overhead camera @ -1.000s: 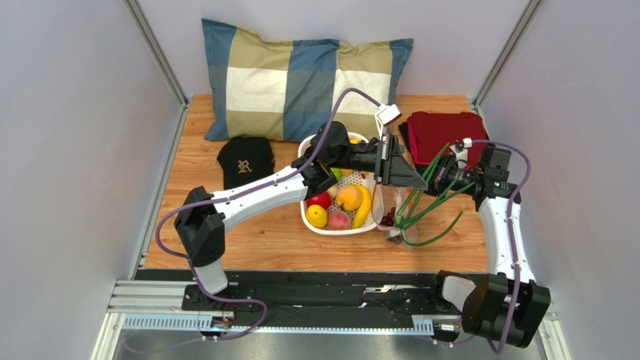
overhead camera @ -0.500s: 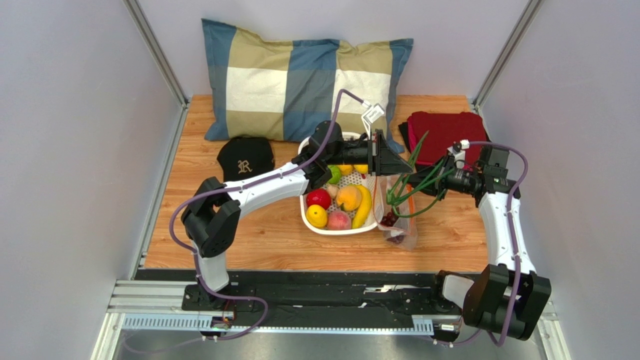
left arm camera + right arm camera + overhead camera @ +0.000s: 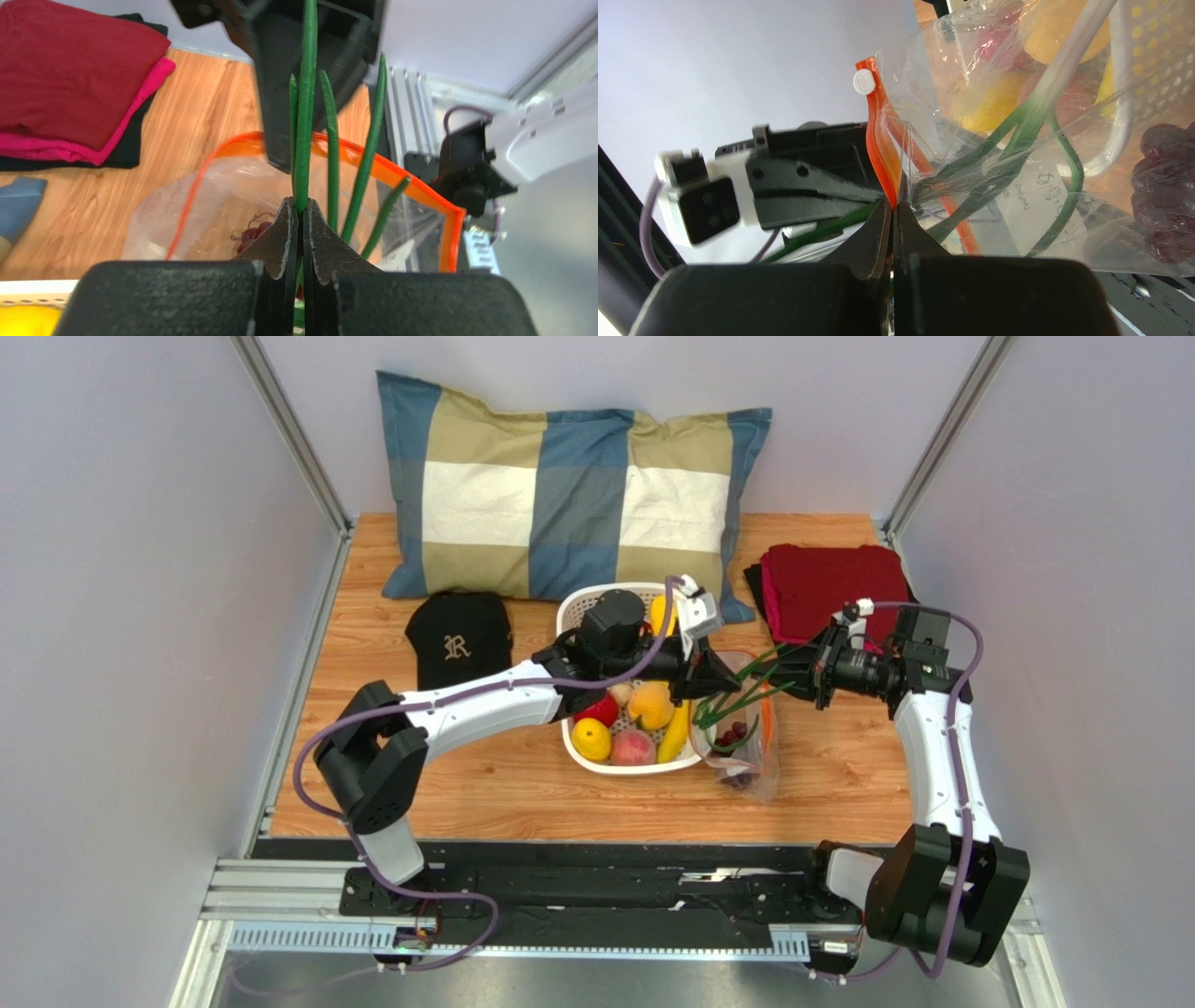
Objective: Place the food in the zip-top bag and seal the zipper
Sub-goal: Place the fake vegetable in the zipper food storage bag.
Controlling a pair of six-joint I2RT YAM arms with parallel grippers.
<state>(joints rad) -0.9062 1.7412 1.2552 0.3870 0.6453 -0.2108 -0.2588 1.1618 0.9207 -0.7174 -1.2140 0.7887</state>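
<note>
The zip-top bag (image 3: 739, 752) stands open just right of the basket, dark grapes (image 3: 251, 231) at its bottom. My right gripper (image 3: 894, 208) is shut on the orange-red zipper (image 3: 882, 143) at the mouth's right end, holding that edge up. My left gripper (image 3: 300, 210) is shut on a green scallion stalk, and the scallions (image 3: 330, 140) point across the bag's mouth (image 3: 421, 192) toward the right gripper (image 3: 800, 672). In the top view the left gripper (image 3: 718, 689) hangs over the bag's left rim, and the scallions (image 3: 744, 693) lie over the opening. More food (image 3: 648, 707) fills the basket.
A white perforated basket (image 3: 582, 609) holds an orange, banana, lemon, peach and red apple. Folded red cloth (image 3: 828, 585) lies behind the right gripper. A black cap (image 3: 459, 637) and a checked pillow (image 3: 568, 483) are at the back left.
The left arm has come down and drawn back to the left, and the scallions, spread high a second ago, now lie low over the bag's mouth. The right gripper still holds the zipper edge.
</note>
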